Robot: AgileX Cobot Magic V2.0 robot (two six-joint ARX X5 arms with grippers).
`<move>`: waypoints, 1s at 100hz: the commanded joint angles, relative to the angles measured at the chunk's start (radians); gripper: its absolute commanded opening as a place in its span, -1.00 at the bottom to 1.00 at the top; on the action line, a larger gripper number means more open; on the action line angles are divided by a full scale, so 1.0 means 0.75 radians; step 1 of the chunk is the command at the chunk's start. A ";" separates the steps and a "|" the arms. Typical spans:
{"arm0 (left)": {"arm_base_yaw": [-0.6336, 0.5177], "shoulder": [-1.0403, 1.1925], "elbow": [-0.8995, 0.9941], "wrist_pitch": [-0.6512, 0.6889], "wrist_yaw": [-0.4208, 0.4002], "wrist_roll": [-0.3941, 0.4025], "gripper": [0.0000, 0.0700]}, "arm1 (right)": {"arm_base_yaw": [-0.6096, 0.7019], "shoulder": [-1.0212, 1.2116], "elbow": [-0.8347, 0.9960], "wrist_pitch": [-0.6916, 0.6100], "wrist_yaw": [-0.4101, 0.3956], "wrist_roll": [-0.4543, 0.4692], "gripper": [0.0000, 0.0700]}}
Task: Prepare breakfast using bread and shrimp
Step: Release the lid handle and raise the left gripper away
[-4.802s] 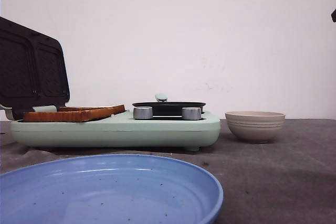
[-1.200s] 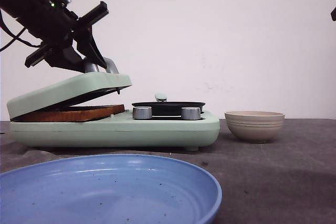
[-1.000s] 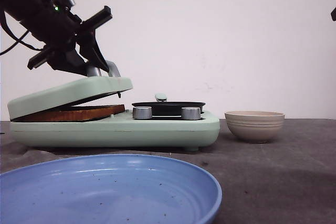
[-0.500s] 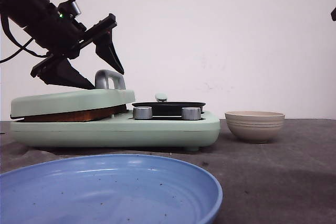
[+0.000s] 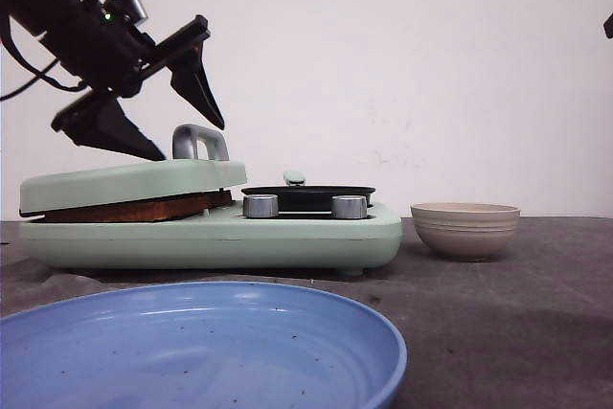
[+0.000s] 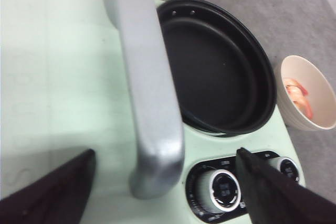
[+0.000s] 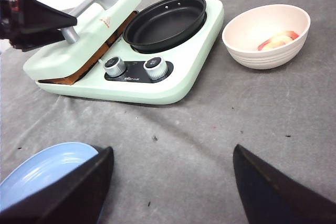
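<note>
A: Near to far, why's stuff where it is?

B: Blue plate [image 5: 201, 342] sits nearest on the worktop [image 5: 517, 313], prob waiting for finished food. Behind it the green breakfast maker [image 5: 211, 232], lid [image 5: 134, 182] down on the bread [image 5: 134, 209]; only a brown crust edge shows in the gap, so it's pressed for toasting. Black pan [image 5: 306, 195] on the burner side w/ nothing in it that I can see, I'd guess that's for the shrimp. Bowl [image 5: 465, 229] stands just beside the maker.

A: Left gripper?

B: Left gripper [image 5: 172, 93] is above the lid handle [image 5: 199, 141], fingers spread wide, one each side, gripping nothing. Right gripper [image 7: 170, 182] fingers also wide apart, nothing between, high over the worktop.

A: Views differ?

B: Front can't see into the bowl. Right wrist shows the pink shrimp [image 7: 278, 40] in it; left wrist shows the handle from above w/ both dials [image 6: 223, 187]. Bread shows only front + right wrist
</note>
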 commanded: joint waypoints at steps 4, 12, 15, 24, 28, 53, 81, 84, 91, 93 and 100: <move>0.008 -0.033 0.023 -0.001 -0.022 0.062 0.36 | 0.007 -0.001 0.010 0.010 0.003 -0.002 0.26; 0.013 -0.070 0.023 -0.009 -0.048 0.082 0.36 | 0.007 -0.001 0.010 0.012 0.002 -0.002 0.26; 0.014 -0.084 0.023 -0.010 -0.049 0.094 0.36 | 0.007 -0.001 0.010 0.014 0.001 -0.002 0.26; 0.016 -0.132 0.023 -0.011 -0.058 0.114 0.35 | 0.007 -0.001 0.010 0.017 -0.001 -0.001 0.26; 0.016 -0.156 0.023 -0.014 -0.074 0.122 0.35 | 0.007 -0.001 0.010 0.023 -0.003 -0.001 0.26; 0.016 -0.316 0.023 -0.054 -0.122 0.177 0.35 | 0.007 -0.001 0.012 0.034 -0.026 0.038 0.26; 0.016 -0.538 0.023 -0.103 -0.146 0.192 0.36 | 0.007 -0.001 0.016 0.032 -0.041 0.125 0.26; 0.016 -0.562 0.023 -0.112 -0.146 0.198 0.35 | 0.007 -0.001 0.019 0.031 -0.041 0.135 0.26; 0.016 -0.616 0.023 -0.148 -0.151 0.217 0.36 | 0.007 -0.001 0.027 0.028 -0.039 0.162 0.26; 0.016 -0.631 0.023 -0.162 -0.152 0.225 0.36 | 0.007 -0.001 0.030 0.028 -0.035 0.168 0.26; 0.016 -0.680 0.023 -0.216 -0.160 0.261 0.36 | 0.006 0.000 0.044 0.019 -0.034 0.190 0.26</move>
